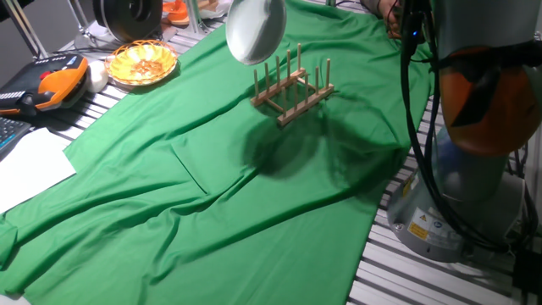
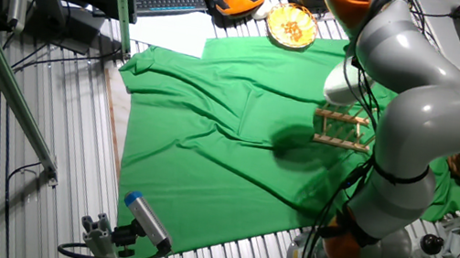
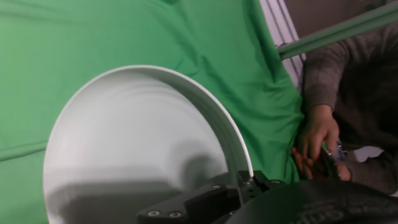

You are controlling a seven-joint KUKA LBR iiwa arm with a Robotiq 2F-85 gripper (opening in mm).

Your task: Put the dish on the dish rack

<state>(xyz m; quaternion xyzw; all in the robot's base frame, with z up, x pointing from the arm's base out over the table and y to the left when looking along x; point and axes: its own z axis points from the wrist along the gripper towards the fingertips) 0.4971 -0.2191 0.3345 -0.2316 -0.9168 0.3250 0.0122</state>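
Observation:
The dish [image 1: 254, 30] is a plain white round plate. It hangs tilted in the air, above and just left of the dish rack [image 1: 292, 85], without touching it. The rack is a small light wooden frame with upright pegs, standing on the green cloth [image 1: 212, 186]. In the hand view the dish [image 3: 137, 149] fills the lower left, and my gripper [image 3: 239, 186] is shut on its rim at the bottom edge. In the other fixed view the dish [image 2: 342, 84] shows partly behind my arm, above the rack [image 2: 341, 128]. The rack is out of the hand view.
An orange-yellow woven basket of food [image 1: 142, 62] sits at the cloth's far left corner. An orange teach pendant [image 1: 51, 85] and white paper [image 1: 30, 165] lie left of the cloth. A person's hand [image 3: 320, 140] rests at the cloth's edge. My robot base [image 1: 457, 195] stands at the right.

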